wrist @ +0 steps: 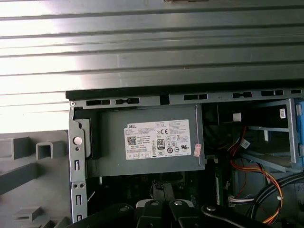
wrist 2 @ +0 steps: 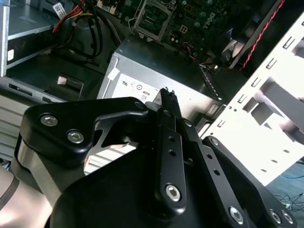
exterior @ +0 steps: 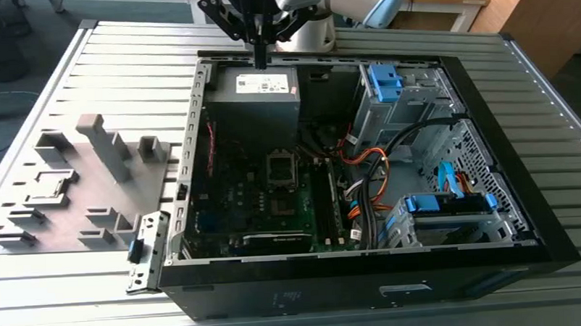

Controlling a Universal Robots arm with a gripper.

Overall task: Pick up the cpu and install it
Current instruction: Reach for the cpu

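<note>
Exterior view: the gripper (exterior: 260,61) hangs at upper centre of the frame, over the power supply (exterior: 252,92). Its fingers are pressed together with nothing visible between them. The cpu cannot be made out for certain. Its likeliest seat is the square recess (exterior: 56,184) of the gray tray (exterior: 103,206), well apart toward the exterior view's left.

Second wrist view: the gripper (wrist 2: 166,95) is closed and empty-looking.

First wrist view: the gray tray (wrist: 28,156) adjoins the computer case (wrist: 76,156).
</note>
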